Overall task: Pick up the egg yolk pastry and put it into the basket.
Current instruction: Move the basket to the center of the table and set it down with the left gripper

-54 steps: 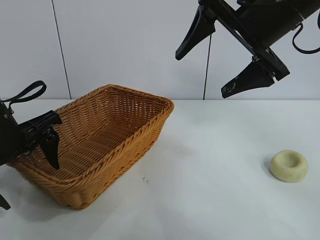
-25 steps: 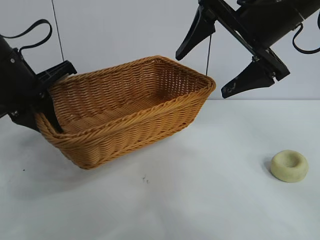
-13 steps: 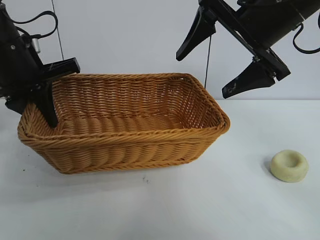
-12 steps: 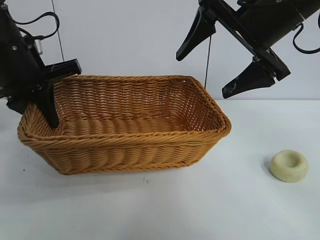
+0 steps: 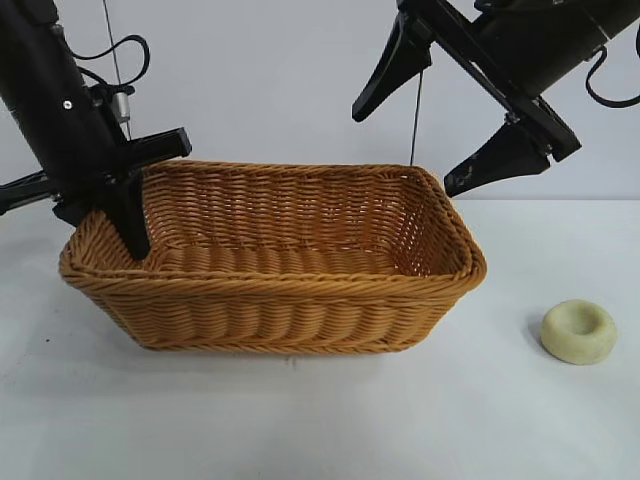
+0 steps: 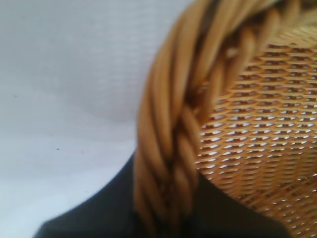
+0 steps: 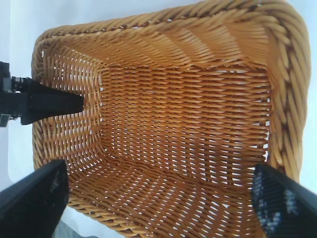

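The egg yolk pastry [image 5: 578, 331], a pale cream ring with a dimpled centre, lies on the white table at the right, apart from everything. The orange-brown wicker basket [image 5: 280, 310] is held up off the table left of centre with its long side facing the camera. My left gripper [image 5: 118, 225] is shut on the braided rim [image 6: 168, 148] at the basket's left end, one finger inside the wall. My right gripper [image 5: 402, 152] hangs open, high above the basket's right end. The right wrist view looks down into the bare basket [image 7: 163, 29] between that gripper's [image 7: 157, 171] spread fingers. The left gripper's finger [image 7: 49, 101] shows inside.
White tabletop [image 5: 330, 420] lies in front of the basket and around the pastry. A white wall rises behind. The basket's right end is a short way left of the pastry.
My left gripper has carried the basket rightward and turned it until its long side faces the camera. The right arm and the pastry have stayed still.
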`<state>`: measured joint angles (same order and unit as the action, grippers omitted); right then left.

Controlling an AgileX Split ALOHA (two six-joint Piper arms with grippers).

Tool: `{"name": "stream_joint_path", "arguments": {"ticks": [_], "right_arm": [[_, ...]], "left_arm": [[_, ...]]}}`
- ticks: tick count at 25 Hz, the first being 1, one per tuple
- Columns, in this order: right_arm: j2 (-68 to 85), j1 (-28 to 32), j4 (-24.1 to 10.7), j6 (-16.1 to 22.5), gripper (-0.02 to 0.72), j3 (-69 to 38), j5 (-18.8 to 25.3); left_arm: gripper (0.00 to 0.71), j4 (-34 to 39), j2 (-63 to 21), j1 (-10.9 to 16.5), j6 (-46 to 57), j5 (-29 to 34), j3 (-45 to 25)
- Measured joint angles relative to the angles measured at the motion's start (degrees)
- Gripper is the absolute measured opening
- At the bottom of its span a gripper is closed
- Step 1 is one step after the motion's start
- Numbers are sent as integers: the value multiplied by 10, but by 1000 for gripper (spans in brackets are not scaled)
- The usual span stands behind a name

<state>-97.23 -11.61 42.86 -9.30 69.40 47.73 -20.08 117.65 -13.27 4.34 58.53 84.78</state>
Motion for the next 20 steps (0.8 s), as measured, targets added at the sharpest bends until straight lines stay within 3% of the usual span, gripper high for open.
{"name": "stream_joint_path", "arguments": {"ticks": [11, 18, 20], "right_arm": [[0, 0, 0, 0, 694, 0, 0], [0, 0, 0, 0, 694, 0, 0], [0, 0, 0, 0, 694, 0, 0]], "left_arm": [[108, -7, 42, 0, -10, -59, -41], [108, -9, 42, 0, -12, -63, -42], [137, -9, 42, 0, -12, -63, -42]]}}
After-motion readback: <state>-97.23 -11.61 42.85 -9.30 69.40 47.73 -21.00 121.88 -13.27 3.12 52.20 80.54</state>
